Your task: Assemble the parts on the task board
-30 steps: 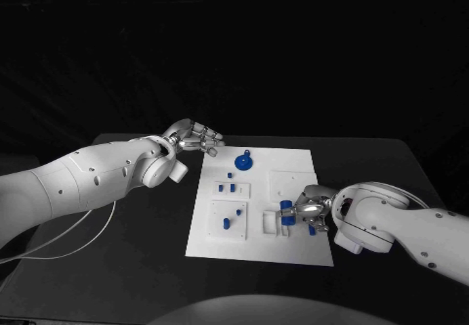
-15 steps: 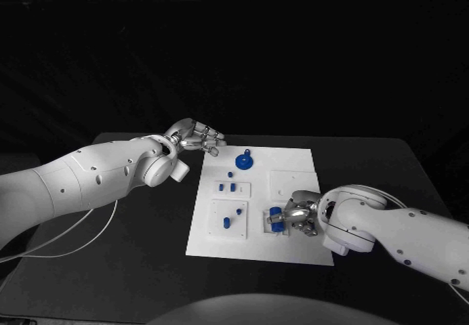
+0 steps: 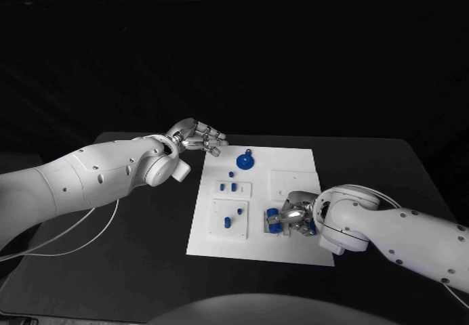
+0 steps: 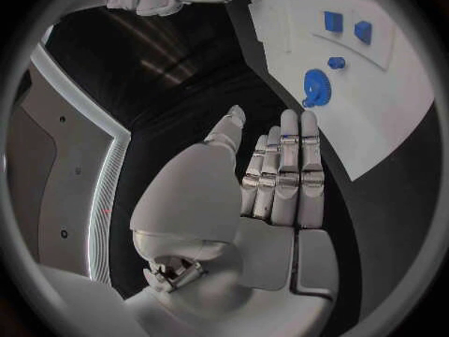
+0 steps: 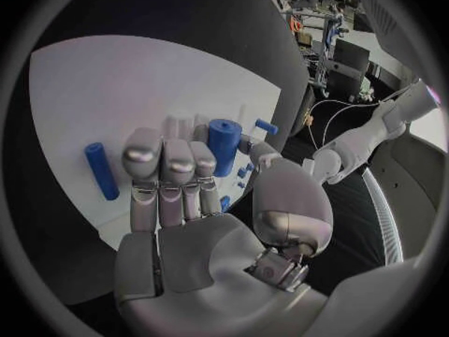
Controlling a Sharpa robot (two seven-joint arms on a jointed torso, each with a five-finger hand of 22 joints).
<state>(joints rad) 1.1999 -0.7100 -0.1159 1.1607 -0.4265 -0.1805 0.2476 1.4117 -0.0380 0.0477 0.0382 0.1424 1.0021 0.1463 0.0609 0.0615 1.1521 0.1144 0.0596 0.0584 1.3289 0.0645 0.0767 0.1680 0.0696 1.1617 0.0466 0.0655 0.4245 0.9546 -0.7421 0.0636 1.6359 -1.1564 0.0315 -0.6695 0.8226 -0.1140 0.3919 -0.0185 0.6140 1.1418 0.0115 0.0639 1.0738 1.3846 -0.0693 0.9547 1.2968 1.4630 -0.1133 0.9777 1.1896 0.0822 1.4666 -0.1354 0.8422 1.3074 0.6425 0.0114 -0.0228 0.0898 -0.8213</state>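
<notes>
The white task board (image 3: pixel 293 166) lies in the middle of the black table. My right hand (image 3: pixel 296 215) is low over the board's near middle and pinches a short blue cylinder (image 3: pixel 276 221) (image 5: pixel 223 146) between thumb and fingers, at a small white holder. A loose blue rod (image 5: pixel 101 171) lies on the board beside that hand. My left hand (image 3: pixel 196 139) (image 4: pixel 280 176) hovers off the board's far left corner, fingers straight and holding nothing. A round blue part (image 3: pixel 243 161) (image 4: pixel 316 87) lies on the board near it.
Small blue pieces (image 3: pixel 229 186) stand in a white plate on the board's left side, and a blue peg (image 3: pixel 228 221) stands on the plate nearer me. A white cable (image 3: pixel 93 233) trails across the table at the left.
My right hand has moved left and toward me across the board with the blue cylinder, then stayed nearly still for the last half second. The left hand has not moved.
</notes>
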